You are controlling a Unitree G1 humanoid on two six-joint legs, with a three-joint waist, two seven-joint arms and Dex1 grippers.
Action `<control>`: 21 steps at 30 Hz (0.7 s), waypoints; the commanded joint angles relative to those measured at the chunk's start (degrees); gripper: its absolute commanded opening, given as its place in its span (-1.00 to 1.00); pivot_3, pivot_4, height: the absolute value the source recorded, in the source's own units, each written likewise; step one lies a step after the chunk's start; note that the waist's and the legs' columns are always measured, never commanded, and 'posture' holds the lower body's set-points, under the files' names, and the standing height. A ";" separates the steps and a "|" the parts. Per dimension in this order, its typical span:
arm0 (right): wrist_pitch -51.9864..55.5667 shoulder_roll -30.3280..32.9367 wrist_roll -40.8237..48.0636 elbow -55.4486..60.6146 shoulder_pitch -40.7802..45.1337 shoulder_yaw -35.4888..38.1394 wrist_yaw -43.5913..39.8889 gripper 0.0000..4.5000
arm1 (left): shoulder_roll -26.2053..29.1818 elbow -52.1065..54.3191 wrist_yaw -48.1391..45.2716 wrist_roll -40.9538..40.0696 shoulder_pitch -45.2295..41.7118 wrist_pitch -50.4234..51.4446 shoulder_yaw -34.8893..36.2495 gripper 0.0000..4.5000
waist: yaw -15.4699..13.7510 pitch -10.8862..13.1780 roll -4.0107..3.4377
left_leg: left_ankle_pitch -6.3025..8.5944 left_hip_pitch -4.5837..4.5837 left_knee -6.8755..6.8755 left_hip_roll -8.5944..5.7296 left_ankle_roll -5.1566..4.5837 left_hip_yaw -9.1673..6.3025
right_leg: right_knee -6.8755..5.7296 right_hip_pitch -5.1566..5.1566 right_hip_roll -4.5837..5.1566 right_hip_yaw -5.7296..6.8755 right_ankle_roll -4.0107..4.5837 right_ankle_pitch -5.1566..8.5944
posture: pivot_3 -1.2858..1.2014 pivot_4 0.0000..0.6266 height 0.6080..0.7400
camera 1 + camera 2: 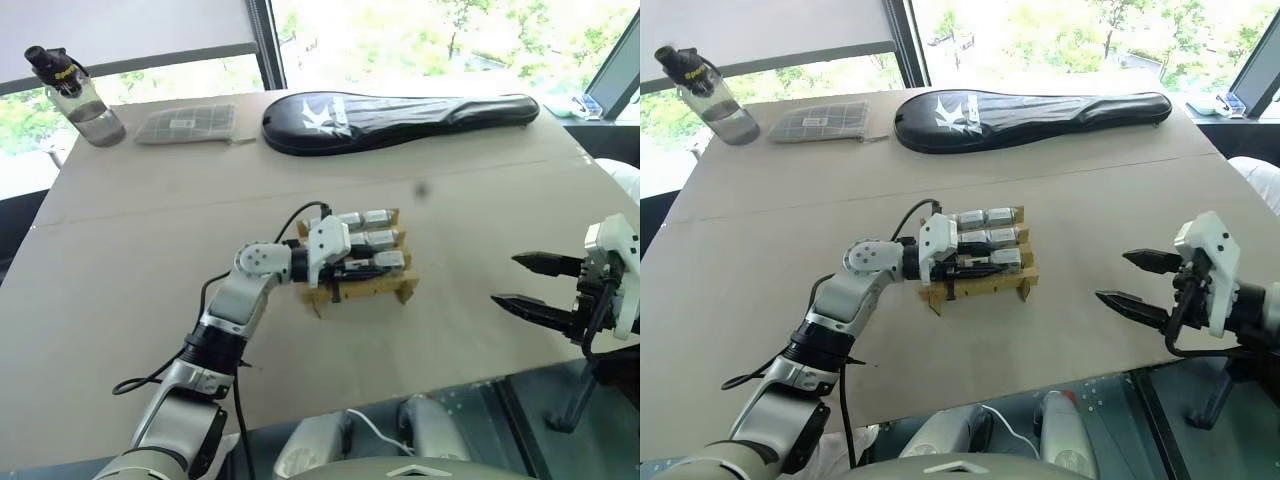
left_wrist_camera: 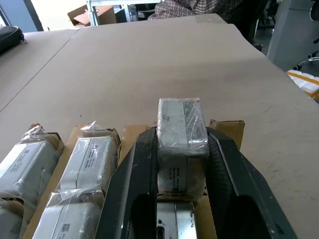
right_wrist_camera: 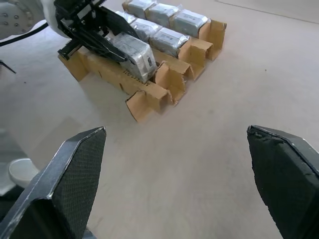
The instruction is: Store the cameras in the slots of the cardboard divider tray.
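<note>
Resting in the middle of the brown surface, the cardboard divider tray is nearly full of cameras wrapped in clear plastic. The left claw is clenched around one camera, with a black finger pressed on each side of it. This camera sits over the tray's near row, at the end closest to the right claw. The left arm reaches out from the robot's left and bends at the wrist, so the claw points sideways toward the right and tips down a little. The held camera lies long-ways along the fingers, its far end pointing the same way. The other cameras lie in rows the same way. The right claw hangs well apart from the tray, near the surface's right edge, with its fingers spread wide and nothing between them.
</note>
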State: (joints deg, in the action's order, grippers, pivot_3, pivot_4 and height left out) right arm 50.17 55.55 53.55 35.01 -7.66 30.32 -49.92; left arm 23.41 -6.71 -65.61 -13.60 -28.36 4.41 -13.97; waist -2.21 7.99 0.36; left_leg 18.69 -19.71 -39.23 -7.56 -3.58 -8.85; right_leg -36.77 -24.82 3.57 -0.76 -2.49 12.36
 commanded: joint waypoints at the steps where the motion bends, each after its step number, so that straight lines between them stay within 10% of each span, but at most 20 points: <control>1: -1.55 0.86 0.54 1.20 -0.30 2.26 -1.96 1.00 | 0.92 0.05 0.30 1.90 0.88 1.39 -1.48 -0.67 | -0.01 0.00 0.00 | 0.00 0.00 0.00 0.00 0.00 0.00 | 0.00 0.00 0.00 0.00 0.00 0.00 | 0.03 -0.52 1.00; 21: -6.37 -0.13 1.40 2.26 -4.65 5.68 -9.84 1.00 | 1.17 -0.94 2.80 4.09 1.94 1.28 -1.90 -0.67 | 0.03 -0.07 -0.06 | 0.00 0.05 0.01 0.01 0.00 0.01 | 0.00 0.03 0.00 -0.01 0.00 0.00 | 0.03 -0.52 1.00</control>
State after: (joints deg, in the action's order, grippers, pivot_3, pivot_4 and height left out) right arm 45.77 55.45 54.95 36.11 -12.36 33.83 -58.56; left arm 23.48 -6.08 -62.71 -11.34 -28.16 4.54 -14.57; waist -2.17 7.92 0.30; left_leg 18.69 -19.65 -39.22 -7.56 -3.58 -8.83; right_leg -36.78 -24.79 3.57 -0.78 -2.50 12.36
